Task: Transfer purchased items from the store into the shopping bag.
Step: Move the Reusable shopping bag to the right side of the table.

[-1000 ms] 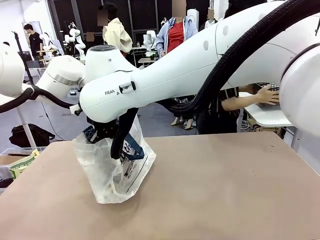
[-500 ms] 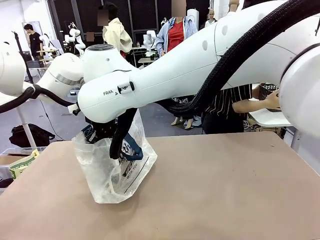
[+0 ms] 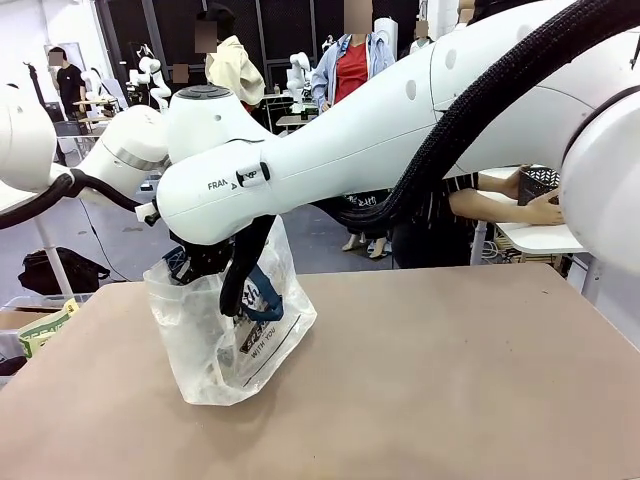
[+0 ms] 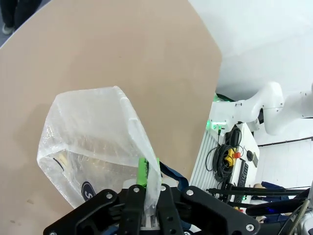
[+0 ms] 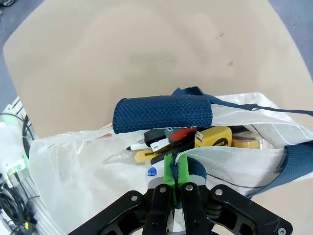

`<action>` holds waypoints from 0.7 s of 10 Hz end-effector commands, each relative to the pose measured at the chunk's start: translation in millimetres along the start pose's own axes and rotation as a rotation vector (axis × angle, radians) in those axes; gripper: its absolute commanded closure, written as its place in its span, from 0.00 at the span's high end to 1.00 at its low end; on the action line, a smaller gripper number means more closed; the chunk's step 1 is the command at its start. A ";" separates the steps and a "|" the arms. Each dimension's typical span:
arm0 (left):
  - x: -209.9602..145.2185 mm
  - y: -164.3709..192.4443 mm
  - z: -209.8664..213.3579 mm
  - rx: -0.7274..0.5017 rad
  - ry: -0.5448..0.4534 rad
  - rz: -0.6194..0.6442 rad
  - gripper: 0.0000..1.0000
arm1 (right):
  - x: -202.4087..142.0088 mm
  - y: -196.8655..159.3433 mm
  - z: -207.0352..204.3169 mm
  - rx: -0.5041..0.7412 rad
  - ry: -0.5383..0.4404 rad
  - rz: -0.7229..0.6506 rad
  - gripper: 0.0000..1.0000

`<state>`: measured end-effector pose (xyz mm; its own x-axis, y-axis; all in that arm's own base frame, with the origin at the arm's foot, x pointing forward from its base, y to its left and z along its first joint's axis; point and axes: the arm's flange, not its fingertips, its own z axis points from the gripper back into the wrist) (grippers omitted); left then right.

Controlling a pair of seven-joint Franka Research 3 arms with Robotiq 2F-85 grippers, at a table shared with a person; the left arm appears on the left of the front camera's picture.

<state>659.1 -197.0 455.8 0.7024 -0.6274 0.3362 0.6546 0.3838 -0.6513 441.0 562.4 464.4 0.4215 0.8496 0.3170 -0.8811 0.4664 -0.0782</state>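
The shopping bag [image 3: 235,345] stands on the table's left part, translucent white with navy handles. My right arm reaches across from the right, and my right gripper [image 3: 197,266] is at the bag's top. In the right wrist view my right gripper [image 5: 175,171] is shut on the bag's rim [image 5: 215,159], below the padded navy handle [image 5: 164,113]. Purchased items [image 5: 195,138] in yellow, red and black lie inside. In the left wrist view my left gripper [image 4: 149,172] is shut on the bag's thin plastic edge [image 4: 139,142]. A dark latticed basket, the store [image 3: 537,184], sits far right under a person's hands.
The brown table [image 3: 450,380] stretches bare to the right of the bag. A person in a striped top [image 3: 455,215] stands behind the far edge by a white side table [image 3: 535,235]. A dark bag [image 3: 55,270] and boxes lie on the floor at left.
The bag's right side has bulged out a little and its printed panel has swung towards the camera. The person at the far right has shifted their hands on the dark basket.
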 end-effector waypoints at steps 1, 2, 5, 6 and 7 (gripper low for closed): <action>6.4 0.6 1.8 0.002 0.025 0.020 0.00 | -11.5 5.0 3.2 -0.039 -0.027 -0.009 0.23; 6.2 1.1 2.1 0.001 0.025 0.018 0.00 | -15.6 5.6 7.8 -0.044 -0.028 -0.022 0.43; 4.6 0.7 2.6 -0.001 0.024 0.013 0.00 | -31.6 11.0 26.9 -0.057 -0.043 -0.060 1.00; 3.8 1.0 3.2 -0.011 0.023 0.007 0.00 | -40.3 12.8 38.3 -0.067 -0.068 -0.069 1.00; 3.6 1.8 4.3 -0.009 0.019 0.004 0.00 | -51.8 11.7 51.7 -0.084 -0.085 -0.083 1.00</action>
<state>659.0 -198.2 454.3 0.7025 -0.6288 0.3335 0.6521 0.3808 -0.6556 415.7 537.4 498.5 0.4555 0.8091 0.3714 -0.8442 0.5250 -0.1084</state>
